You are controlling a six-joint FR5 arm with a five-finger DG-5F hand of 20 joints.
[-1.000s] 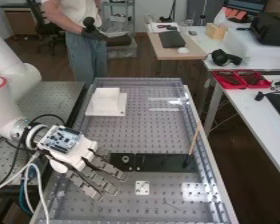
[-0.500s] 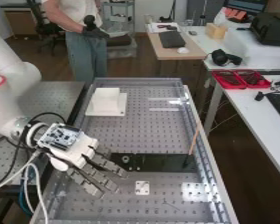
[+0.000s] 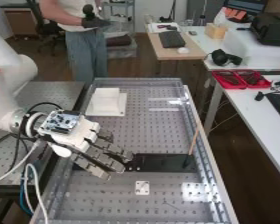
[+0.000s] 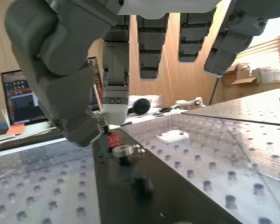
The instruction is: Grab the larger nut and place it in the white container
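Hand (image 3: 83, 137) shifted farther from the high camera, fingers now reaching over the black plate's (image 3: 165, 163) left end, white arm (image 3: 3, 102) moved toward that view's upper left.

A robotics lab, by the look of it: here's a robot hand (image 3: 76, 142) under a bare circuit board (image 3: 60, 122) at left, a perforated surface (image 3: 147, 132) mid-frame, red trays (image 3: 229, 80) over at right, and a monitor (image 3: 246, 4) up in the top right.

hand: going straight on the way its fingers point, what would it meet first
Probably the black plate, near the metal nut; how high the fingers are above it is hard to judge.
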